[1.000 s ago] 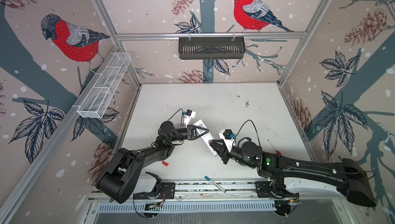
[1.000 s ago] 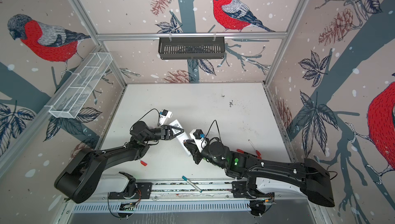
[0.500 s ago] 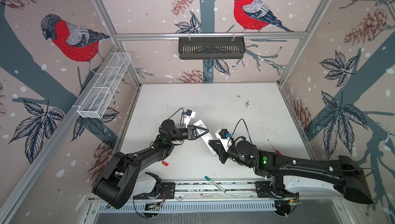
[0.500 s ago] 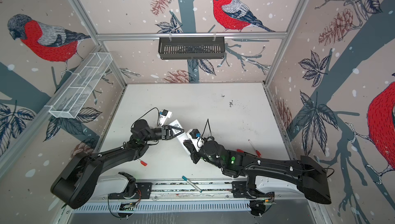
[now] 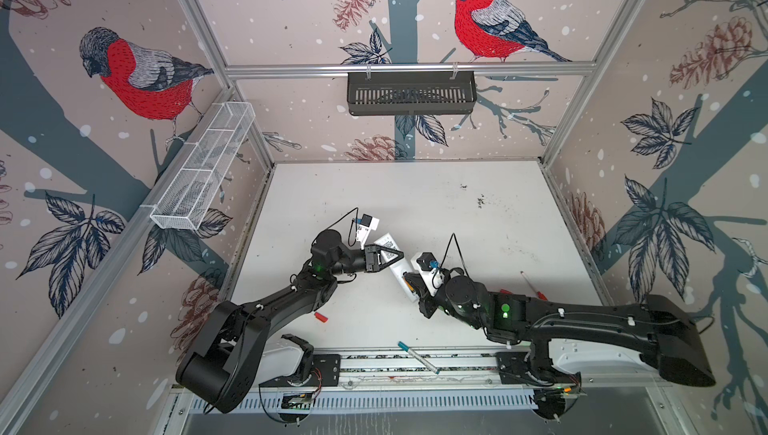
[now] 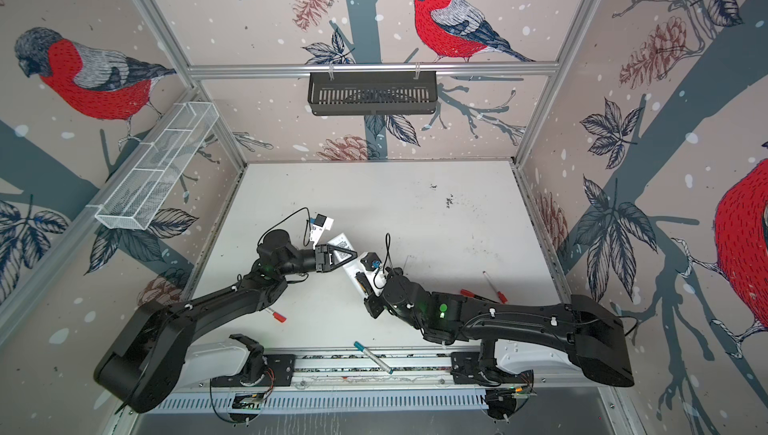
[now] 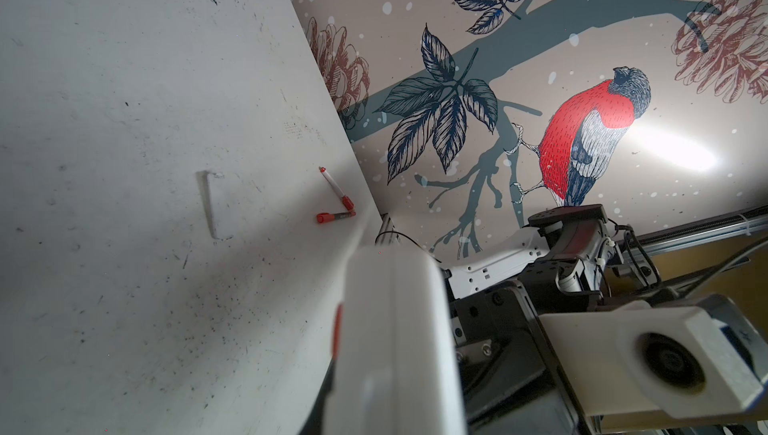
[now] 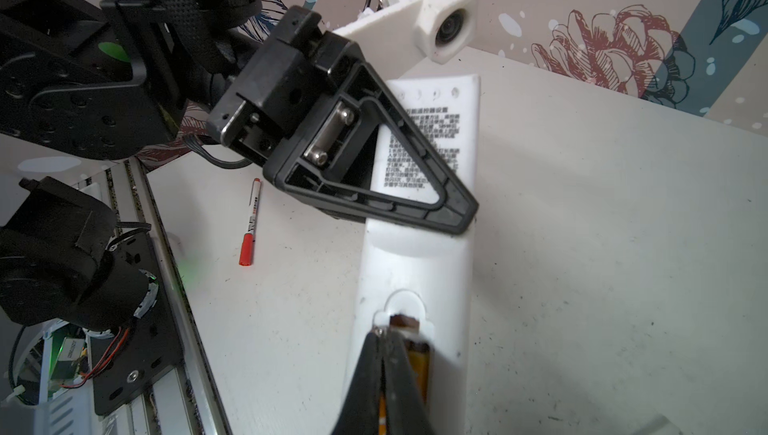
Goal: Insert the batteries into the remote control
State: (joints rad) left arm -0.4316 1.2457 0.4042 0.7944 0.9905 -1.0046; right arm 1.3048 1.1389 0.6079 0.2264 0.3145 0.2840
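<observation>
Bird-papered walls close in a scuffed white table (image 5: 415, 204). The remote (image 5: 398, 271) sits mid-frame in both top views, back up. Its long axis runs from upper left to lower right, with the printed label toward the upper left. Its low end is held clear of the table.

The left gripper (image 5: 395, 255) reaches in from the left and is clamped across the labelled end, one finger lying over the print.

The right gripper (image 8: 382, 331) has its jaws pressed together into one narrow point. The tips sit at the open bay at the remote's lower-right end. They touch the near end of an orange battery (image 8: 417, 360) that lies lengthwise in the bay, parallel to the remote's axis. A second battery I cannot place.

The coming move likely turns on that alignment: the right arm is the nearer one and pushes the battery down into the bay while the left braces the remote.

The left finger stands well up the remote, clear of the bay. A flat white piece, possibly the cover (image 7: 214, 204), lies apart, as do the markers (image 5: 530, 283) at right and a pen (image 5: 415, 357) at the lower edge.
</observation>
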